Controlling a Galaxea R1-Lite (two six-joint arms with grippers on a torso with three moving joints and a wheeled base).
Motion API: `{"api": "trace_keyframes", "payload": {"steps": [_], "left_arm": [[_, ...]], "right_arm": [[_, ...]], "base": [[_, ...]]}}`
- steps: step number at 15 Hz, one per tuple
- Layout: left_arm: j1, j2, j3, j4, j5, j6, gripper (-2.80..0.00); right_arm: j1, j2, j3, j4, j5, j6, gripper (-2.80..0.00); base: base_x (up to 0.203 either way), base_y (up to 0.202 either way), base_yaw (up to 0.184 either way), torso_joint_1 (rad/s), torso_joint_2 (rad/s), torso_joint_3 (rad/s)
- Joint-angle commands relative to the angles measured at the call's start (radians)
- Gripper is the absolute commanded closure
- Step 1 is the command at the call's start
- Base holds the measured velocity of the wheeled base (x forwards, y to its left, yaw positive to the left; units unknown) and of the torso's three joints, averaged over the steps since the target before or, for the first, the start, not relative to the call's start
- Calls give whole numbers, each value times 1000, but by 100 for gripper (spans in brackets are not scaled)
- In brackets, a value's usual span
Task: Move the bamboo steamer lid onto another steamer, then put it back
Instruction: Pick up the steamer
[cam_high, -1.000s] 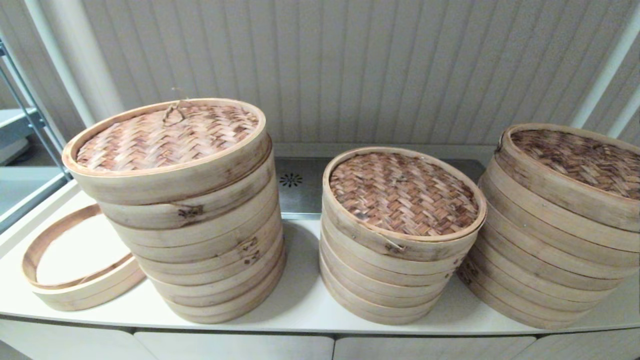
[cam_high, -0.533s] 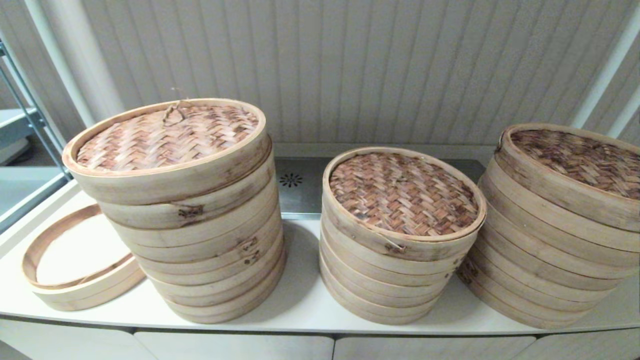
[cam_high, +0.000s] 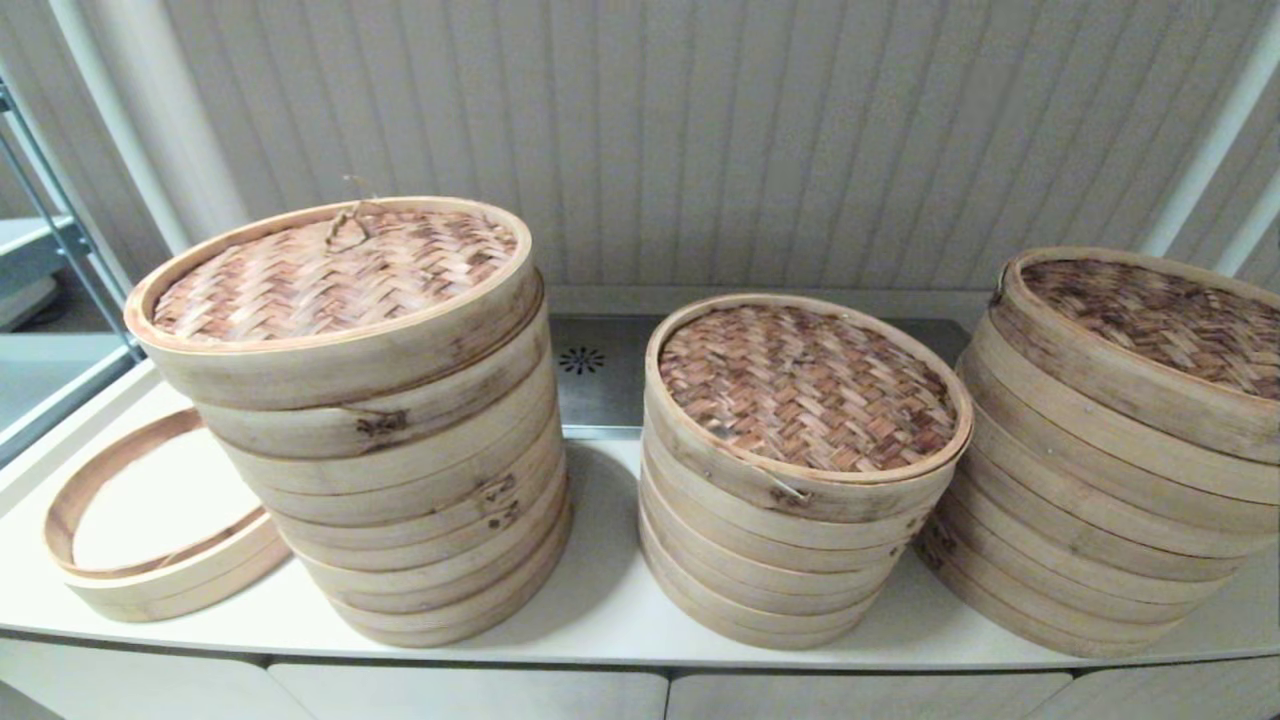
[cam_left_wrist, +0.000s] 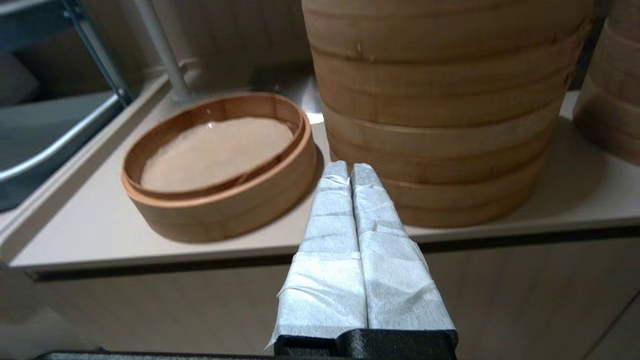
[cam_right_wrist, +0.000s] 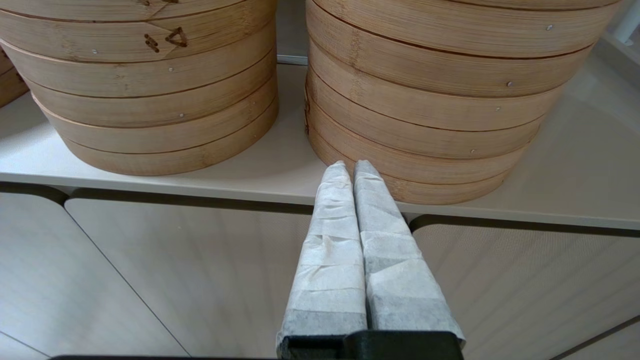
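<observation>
The bamboo steamer lid (cam_high: 330, 275), light pinkish-tan herringbone with a thin loop handle (cam_high: 348, 225), rests on top of the tall left steamer stack (cam_high: 400, 480). Neither gripper appears in the head view. My left gripper (cam_left_wrist: 350, 167) is shut and empty; it hangs in front of the counter edge, low before the tall stack (cam_left_wrist: 440, 100). My right gripper (cam_right_wrist: 351, 167) is also shut and empty, below the counter front, facing the base of the right stack (cam_right_wrist: 430, 90) with the middle stack (cam_right_wrist: 145, 90) beside it.
The middle stack carries a darker brown-woven lid (cam_high: 805, 385), and so does the right stack (cam_high: 1160, 320). An empty bamboo ring (cam_high: 150, 560) lies at the counter's left end. A metal rack (cam_high: 60, 240) stands further left. A panelled wall runs close behind.
</observation>
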Motion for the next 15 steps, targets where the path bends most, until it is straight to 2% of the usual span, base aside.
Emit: {"api": "trace_keyframes", "payload": {"steps": [1,4,7,11,15], "left_arm": [[1,51,-77,2,0,10,0],[1,198,-222,1,0,33,0],[-6,396,-414,11,-5,37,0],[-41,679,-714,74,-13,31,0],[-89,967,-933,127,-27,15,0]], "right_arm": [[0,-2,0,0,1,0,0],[0,-2,0,0,1,0,0],[0,-2,0,0,1,0,0],[0,-2,0,0,1,0,0],[0,-2,0,0,1,0,0]], "base": [[0,0,0,0,0,0],[0,0,0,0,0,0],[0,0,0,0,0,0],[0,0,0,0,0,0],[0,0,0,0,0,0]]}}
